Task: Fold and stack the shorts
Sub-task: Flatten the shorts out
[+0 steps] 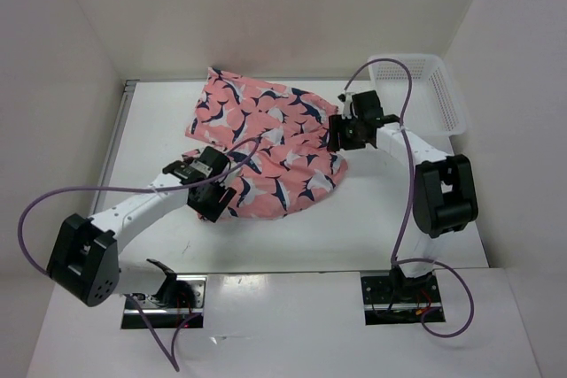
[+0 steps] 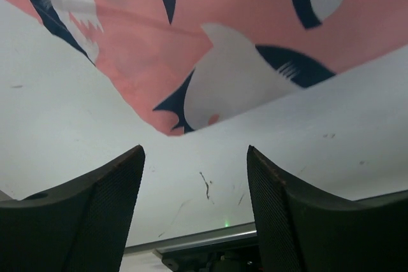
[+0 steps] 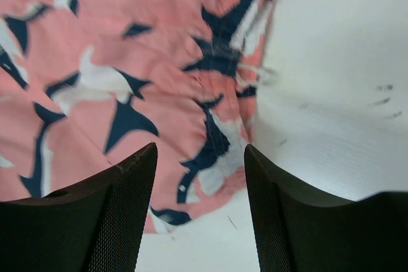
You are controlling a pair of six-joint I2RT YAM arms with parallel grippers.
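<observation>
Mesh basket upper right, apart from shorts at desk centre. Left pincer apart at shorts' lower-left edge; right pincer apart over right edge.

The shorts lie in one crumpled heap, and the number of pairs cannot be told. From above, the left gripper hides part of their near-left edge and the right gripper part of their right edge. Both wrist views cut the cloth off at the frame, and the right wrist view blurs its far part.
</observation>
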